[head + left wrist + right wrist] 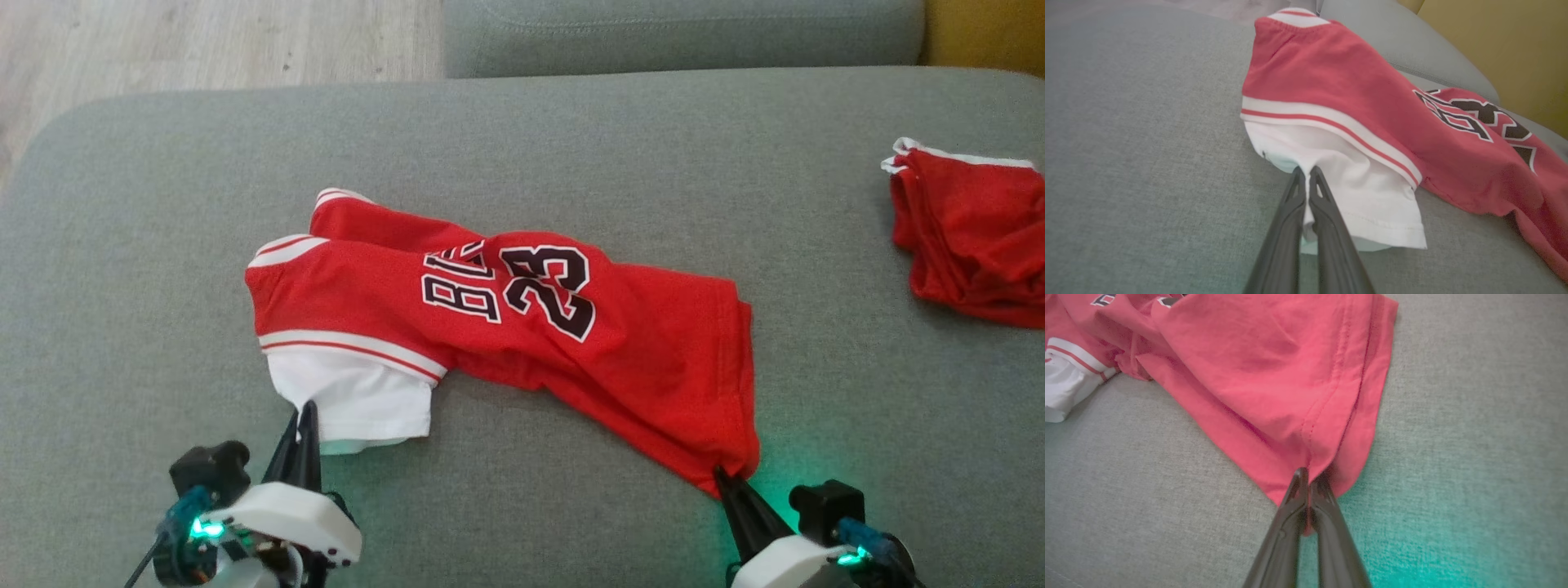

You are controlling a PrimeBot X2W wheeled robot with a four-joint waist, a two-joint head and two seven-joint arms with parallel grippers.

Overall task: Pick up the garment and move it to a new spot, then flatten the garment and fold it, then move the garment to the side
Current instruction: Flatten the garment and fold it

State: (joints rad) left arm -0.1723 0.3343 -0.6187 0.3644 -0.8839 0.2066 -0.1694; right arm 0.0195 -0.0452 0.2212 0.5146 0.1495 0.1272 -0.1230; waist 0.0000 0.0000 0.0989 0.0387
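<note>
The garment is a red jersey with white trim, a white sleeve and the number 23, lying crumpled across the grey cushion. My left gripper is shut on the white sleeve's near edge; in the left wrist view the white cloth is pinched between its fingers, at the gripper. At the lower right, my right gripper is shut on the red hem corner. The right wrist view has the red fabric bunched into the tips of that gripper.
A second red cloth with white trim lies at the cushion's right edge. The grey cushion spreads wide to the left and front. A sofa back rises behind, with wooden floor at the far left.
</note>
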